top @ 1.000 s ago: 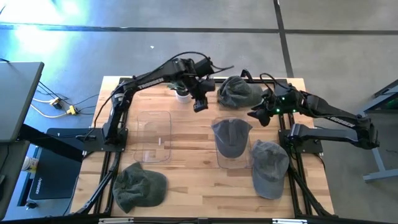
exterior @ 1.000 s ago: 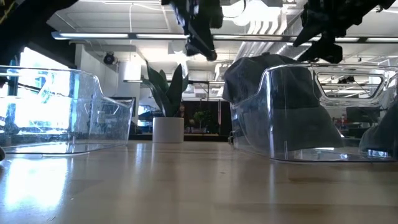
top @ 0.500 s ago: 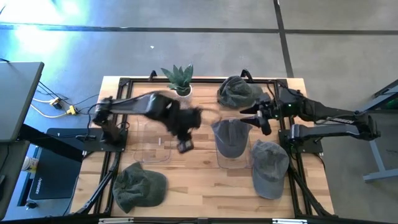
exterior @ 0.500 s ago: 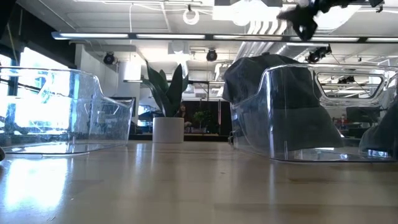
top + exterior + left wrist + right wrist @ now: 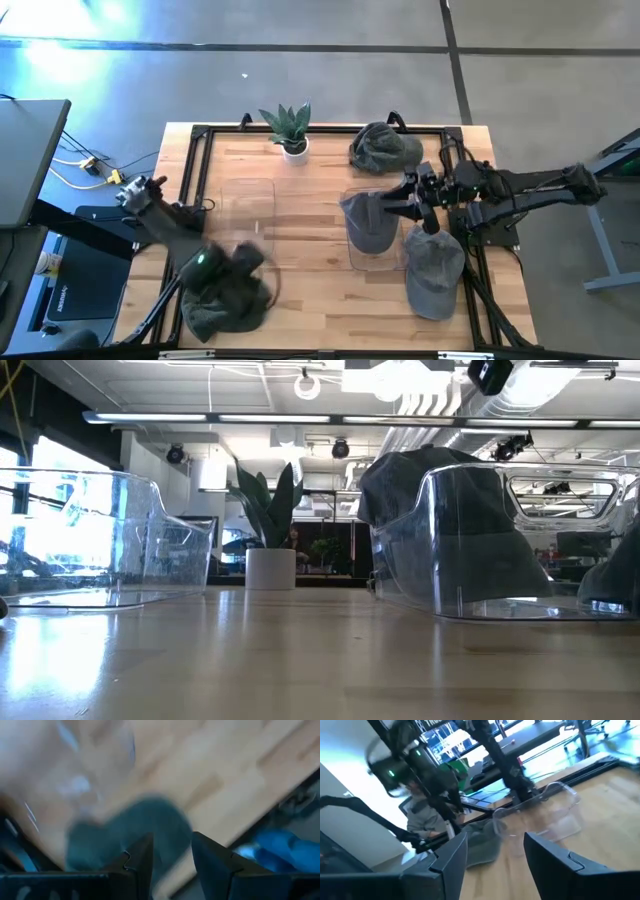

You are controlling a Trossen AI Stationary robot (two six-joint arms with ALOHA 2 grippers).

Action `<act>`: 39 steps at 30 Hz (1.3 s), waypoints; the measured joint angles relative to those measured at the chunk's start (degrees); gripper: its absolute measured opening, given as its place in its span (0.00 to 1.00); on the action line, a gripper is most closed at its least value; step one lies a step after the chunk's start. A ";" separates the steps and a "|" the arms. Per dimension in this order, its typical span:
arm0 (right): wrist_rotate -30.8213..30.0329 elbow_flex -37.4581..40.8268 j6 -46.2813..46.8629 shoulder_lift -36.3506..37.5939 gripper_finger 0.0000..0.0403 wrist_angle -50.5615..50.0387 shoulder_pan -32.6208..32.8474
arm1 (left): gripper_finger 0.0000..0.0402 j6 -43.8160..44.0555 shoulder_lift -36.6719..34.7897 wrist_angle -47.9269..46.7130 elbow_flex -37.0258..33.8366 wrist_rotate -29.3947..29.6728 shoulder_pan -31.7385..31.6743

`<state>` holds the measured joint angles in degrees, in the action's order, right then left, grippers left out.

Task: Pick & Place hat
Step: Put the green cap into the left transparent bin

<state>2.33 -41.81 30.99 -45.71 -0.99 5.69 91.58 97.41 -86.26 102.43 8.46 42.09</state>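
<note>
My left fingers (image 5: pixel 243 258) are hanging over the hat (image 5: pixel 225 300) lying at the near left corner of the counter (image 5: pixel 300 300). In my left wrist view they are standing slightly parted with nothing between them, and the dark hat (image 5: pixel 145 827) is showing blurred just beyond them, so they are not gripping it.

My right fingers (image 5: pixel 405 195) are reaching over the right half of the counter, pointing toward the middle, just beside the hat (image 5: pixel 372 218) that is sitting on the clear stand (image 5: pixel 372 258). In my right wrist view the two fingers are standing apart and empty, looking across the wood toward the other clear stand (image 5: pixel 555 802) and my left arm beyond it.

That empty clear stand (image 5: pixel 247 222) is sitting left of centre. Another hat (image 5: pixel 385 148) is lying at the far right of the counter, and a fourth hat (image 5: pixel 433 270) is lying at the near right. A small potted plant (image 5: pixel 288 126) is standing at the far edge.
</note>
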 joint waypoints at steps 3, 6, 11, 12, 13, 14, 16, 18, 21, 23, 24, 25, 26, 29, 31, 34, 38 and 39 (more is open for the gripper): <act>-4.38 -1.85 1.34 -3.21 0.46 0.18 5.29 | 0.32 11.20 -0.62 4.45 -7.41 -9.37 4.92; -8.71 -4.40 1.59 -7.37 0.44 1.43 9.99 | 0.32 21.84 -0.55 9.76 -14.38 -16.09 8.91; -12.85 -10.23 1.58 -14.73 0.41 2.59 15.08 | 0.32 29.85 -0.55 24.11 -26.53 -16.69 12.70; -13.14 -11.51 1.42 -16.17 0.40 2.60 15.70 | 0.32 31.52 -0.55 25.05 -29.00 -16.63 13.16; -13.23 -12.81 0.78 -17.67 0.40 2.58 16.24 | 0.31 33.10 -0.54 25.71 -31.43 -17.00 13.44; -13.22 -14.11 -0.21 -18.98 0.39 2.55 16.68 | 0.30 33.95 -0.44 26.58 -33.72 -17.14 13.43; -13.14 -16.60 -2.21 -21.45 0.38 2.54 17.31 | 0.27 33.94 -0.37 29.92 -37.21 -15.03 12.74; -12.14 -19.08 -4.10 -23.52 0.37 2.24 17.43 | 0.23 31.27 -0.37 35.88 -39.21 -7.71 11.77; -9.88 -22.67 -5.38 -25.60 0.36 0.60 17.21 | 0.18 20.60 -0.41 46.98 -39.71 5.90 11.25; -9.39 -24.57 -5.50 -26.17 0.35 -0.76 17.21 | 0.14 14.28 -0.45 50.08 -39.07 7.13 10.50; -9.39 -25.16 -5.49 -26.25 0.35 -1.57 17.21 | 0.13 13.44 -0.46 50.06 -38.76 6.51 10.16; -9.39 -25.52 -5.50 -26.30 0.35 -2.05 17.22 | 0.12 13.44 -0.46 49.67 -38.45 5.78 10.08; -9.42 -25.76 -5.51 -26.30 0.35 -2.46 17.25 | 0.11 13.86 -0.46 49.43 -38.04 5.61 10.05; -9.40 -25.74 -5.43 -26.24 0.34 -3.39 17.25 | 0.11 18.54 -0.85 49.35 -36.61 6.77 11.55; -9.39 -25.74 -5.46 -26.24 0.34 -3.82 17.25 | 0.12 22.96 -0.90 49.43 -35.87 6.40 13.89; -9.28 -25.74 -5.45 -26.30 0.34 -5.07 17.25 | 0.17 31.76 -0.88 50.46 -35.41 6.01 17.62; -9.25 -25.74 -5.50 -26.37 0.34 -7.83 17.25 | 0.31 42.11 -0.86 52.64 -35.27 5.83 21.56; -9.25 -25.74 -5.52 -26.36 0.34 -8.44 17.23 | 0.35 42.39 -0.86 53.77 -35.26 5.33 21.94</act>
<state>-6.92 -67.55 25.47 -72.06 -9.43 22.92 133.97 96.55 -32.49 67.17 13.80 64.03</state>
